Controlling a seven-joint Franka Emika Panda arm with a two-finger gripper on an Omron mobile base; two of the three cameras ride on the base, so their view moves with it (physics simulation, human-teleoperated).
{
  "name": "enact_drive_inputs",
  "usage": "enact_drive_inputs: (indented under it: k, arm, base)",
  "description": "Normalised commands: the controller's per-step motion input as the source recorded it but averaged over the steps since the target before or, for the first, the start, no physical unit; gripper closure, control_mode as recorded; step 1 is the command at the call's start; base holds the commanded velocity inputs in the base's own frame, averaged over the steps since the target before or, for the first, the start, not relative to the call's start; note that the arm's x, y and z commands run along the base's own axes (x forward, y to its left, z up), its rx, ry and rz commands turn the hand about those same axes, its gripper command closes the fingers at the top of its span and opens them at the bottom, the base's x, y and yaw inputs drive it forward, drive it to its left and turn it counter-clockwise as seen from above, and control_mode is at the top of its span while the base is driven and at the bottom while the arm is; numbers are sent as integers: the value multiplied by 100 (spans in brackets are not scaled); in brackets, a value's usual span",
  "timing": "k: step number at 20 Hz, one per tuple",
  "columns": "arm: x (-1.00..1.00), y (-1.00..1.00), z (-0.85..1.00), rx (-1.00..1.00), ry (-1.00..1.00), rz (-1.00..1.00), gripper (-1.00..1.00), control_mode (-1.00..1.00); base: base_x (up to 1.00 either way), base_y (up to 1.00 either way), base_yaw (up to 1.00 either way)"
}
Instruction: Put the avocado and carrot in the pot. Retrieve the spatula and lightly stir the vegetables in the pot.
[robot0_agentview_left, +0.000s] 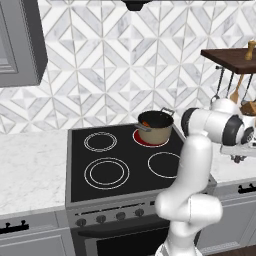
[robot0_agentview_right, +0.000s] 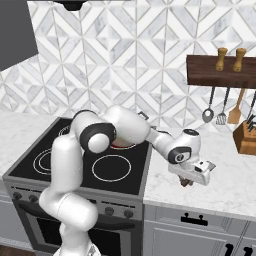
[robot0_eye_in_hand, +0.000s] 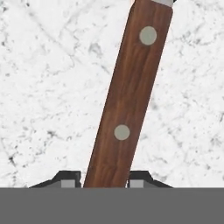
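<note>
Straddling the spatula's (robot0_eye_in_hand: 131, 94) brown riveted handle, the two dark fingertips (robot0_eye_in_hand: 70, 179) stood close against its sides in the hand view, and the jaws looked to be drawing in on it; whether they had it clenched firmly, I cannot tell. The spatula lay flat on the marble counter (robot0_agentview_right: 230, 185), to the right of the stove (robot0_agentview_left: 120, 165), with the gripper (robot0_agentview_right: 188, 181) low over it, nearly at the counter surface. Beyond the stove's front burners, the pot (robot0_agentview_left: 155, 126) sat on the back right burner, which glowed red under it. Something orange, most likely the carrot (robot0_agentview_left: 145, 123), showed inside the pot near its rim (the avocado could not be made out from here). By that reading the loading step was done or mostly done, and the retrieval was at its grasp; the lift, the carry to the pot and the stirring were all left.

For room: the counter around the spatula was bare, so a straight lift looked free. Further right of the stove stood a knife block (robot0_agentview_right: 246, 135), and above it a wall rack (robot0_agentview_right: 220, 71) with hanging utensils, both well apart from the gripper. The carry back toward the pot would cross open stove top, with the pot's rim the one edge to clear.
</note>
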Motion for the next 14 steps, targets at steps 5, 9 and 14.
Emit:
enact_drive_inputs:
  k: [5, 9, 14]
  arm:
    - [-72, 23, 92, -15, -14, 46, 100, -100]
    - [-80, 88, 100, -46, -2, 65, 100, -100]
    - [-41, 100, 100, -40, 0, 60, 100, -100]
  base:
    - [0, 0, 0]
    - [0, 0, 0]
    - [0, 0, 0]
